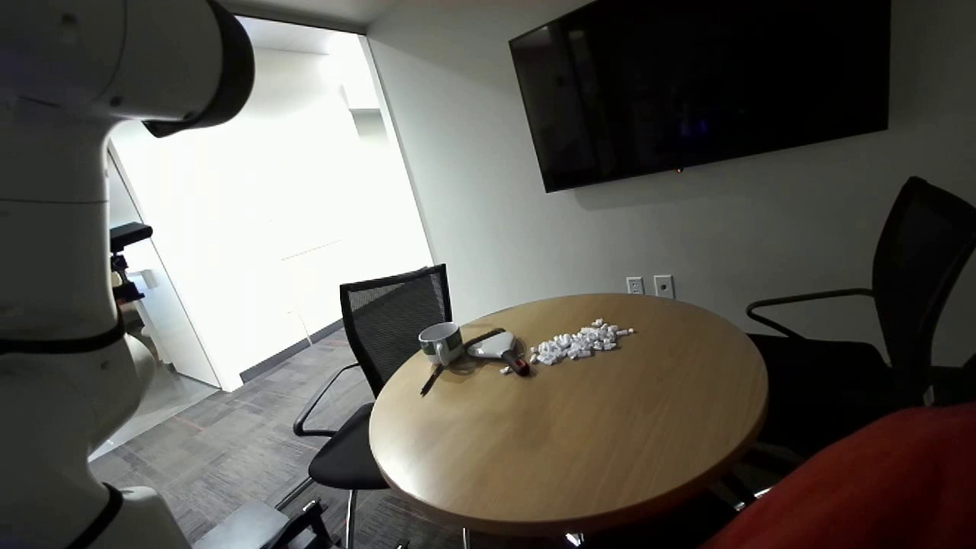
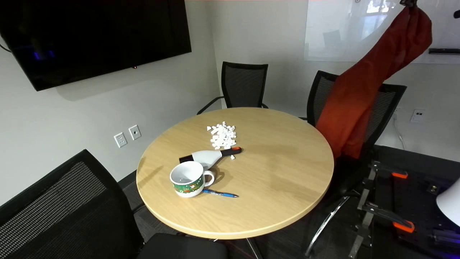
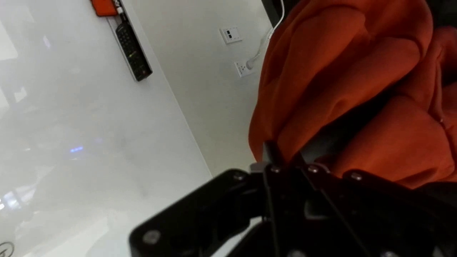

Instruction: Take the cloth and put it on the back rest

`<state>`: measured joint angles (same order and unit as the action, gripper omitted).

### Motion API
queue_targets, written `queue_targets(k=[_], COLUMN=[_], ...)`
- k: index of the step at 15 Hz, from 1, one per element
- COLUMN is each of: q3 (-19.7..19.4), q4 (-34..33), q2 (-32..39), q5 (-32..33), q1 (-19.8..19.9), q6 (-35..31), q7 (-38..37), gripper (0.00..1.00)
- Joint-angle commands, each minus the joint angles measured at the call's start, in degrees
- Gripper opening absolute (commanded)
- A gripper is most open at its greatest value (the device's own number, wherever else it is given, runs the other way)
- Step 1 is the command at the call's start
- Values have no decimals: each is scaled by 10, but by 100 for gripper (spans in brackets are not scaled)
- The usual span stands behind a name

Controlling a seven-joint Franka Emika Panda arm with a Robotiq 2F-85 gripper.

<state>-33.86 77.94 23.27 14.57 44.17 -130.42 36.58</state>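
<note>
The cloth (image 2: 354,99) is a long orange-red piece of fabric. It also shows large in the wrist view (image 3: 332,57) and at the lower right of an exterior view (image 1: 877,488). My gripper (image 3: 285,155) is shut on the cloth's upper end; it shows at the top edge of an exterior view (image 2: 409,3), above the chair. The cloth slants down from the gripper across the black mesh back rest (image 2: 386,104), and its lower end hangs on the table side near seat level. I cannot tell how firmly it touches the back rest.
A round wooden table (image 2: 287,172) stands beside the chair, with a mug (image 2: 187,180), a pen (image 2: 221,193), a grey-white brush-like tool (image 2: 208,157) and white bits (image 2: 223,136). Other chairs (image 2: 244,84) (image 2: 68,212) surround it. A whiteboard (image 3: 89,142) is close to the gripper.
</note>
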Motion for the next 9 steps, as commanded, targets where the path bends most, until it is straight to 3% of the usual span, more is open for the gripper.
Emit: queue_targets(k=[1,9], q3=[37,106], q4=[-43,-78], q2=[35,36], q5=[11,6], q1=[39,81], q6=[40,87], q7=[-21,-1], gripper=[32,90])
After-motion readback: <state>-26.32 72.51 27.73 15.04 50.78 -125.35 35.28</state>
